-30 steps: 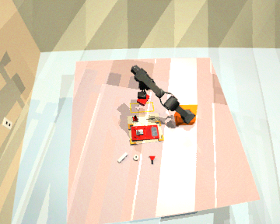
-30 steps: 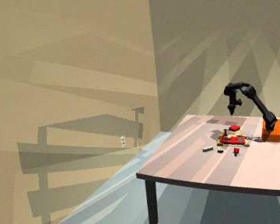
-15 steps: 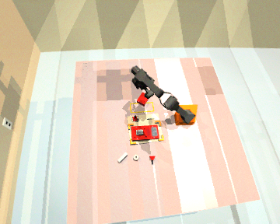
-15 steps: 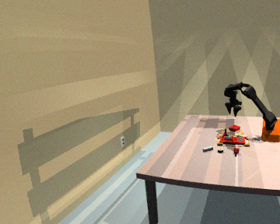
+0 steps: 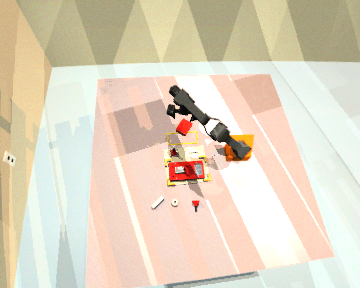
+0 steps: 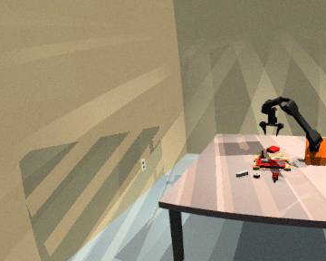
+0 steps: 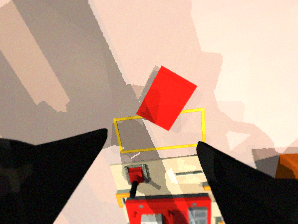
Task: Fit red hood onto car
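The red hood (image 5: 183, 127) (image 6: 273, 149) (image 7: 166, 98) lies on the table, turned at an angle and overlapping the far side of the yellow outline (image 5: 183, 144) (image 7: 162, 148). Its plain flat face shows; its corner holes cannot be made out. My gripper (image 5: 182, 116) (image 6: 271, 134) (image 7: 152, 139) is wide open and empty, pointing down above the table with a gap over the hood. In the wrist view the hood is beyond the fingertips. The red chassis (image 5: 173, 176) (image 7: 170, 204) sits in the jig, with a light grey block (image 5: 180, 170) (image 7: 151, 219) on its deck. The pegs are too small to tell.
A red knob with a black lever (image 5: 173, 152) (image 7: 135, 174) stands on the jig's cream plate (image 7: 118, 173). A white bar (image 5: 158, 202) (image 6: 242, 173), a pale ring (image 5: 175, 202) and a small red part (image 5: 195, 203) lie near the jig. The orange arm base (image 5: 246, 141) (image 6: 321, 156) is at the right.
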`<state>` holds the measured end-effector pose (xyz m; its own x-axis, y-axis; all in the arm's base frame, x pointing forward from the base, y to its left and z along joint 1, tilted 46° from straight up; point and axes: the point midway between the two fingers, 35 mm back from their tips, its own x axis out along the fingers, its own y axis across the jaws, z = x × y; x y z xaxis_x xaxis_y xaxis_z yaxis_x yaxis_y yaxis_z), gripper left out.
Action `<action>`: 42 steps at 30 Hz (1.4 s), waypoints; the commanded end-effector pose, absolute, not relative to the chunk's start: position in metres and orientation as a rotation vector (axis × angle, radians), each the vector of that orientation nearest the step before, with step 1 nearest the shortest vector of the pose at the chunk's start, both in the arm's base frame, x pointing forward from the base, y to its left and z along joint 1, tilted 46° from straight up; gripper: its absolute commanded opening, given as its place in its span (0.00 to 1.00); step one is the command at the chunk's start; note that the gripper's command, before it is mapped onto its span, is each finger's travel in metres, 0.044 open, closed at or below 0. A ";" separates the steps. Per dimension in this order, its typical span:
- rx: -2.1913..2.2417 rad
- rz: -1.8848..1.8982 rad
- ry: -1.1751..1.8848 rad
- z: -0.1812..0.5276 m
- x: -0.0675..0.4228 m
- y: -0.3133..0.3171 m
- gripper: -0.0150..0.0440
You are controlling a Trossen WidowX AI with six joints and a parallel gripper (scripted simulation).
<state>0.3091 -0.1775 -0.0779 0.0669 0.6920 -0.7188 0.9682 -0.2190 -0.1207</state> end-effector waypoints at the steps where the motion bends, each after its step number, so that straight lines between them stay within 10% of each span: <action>1: 1.618 -0.466 1.702 -0.089 0.303 -0.170 1.00; 42: -0.138 1.156 0.983 -0.128 0.290 -0.158 1.00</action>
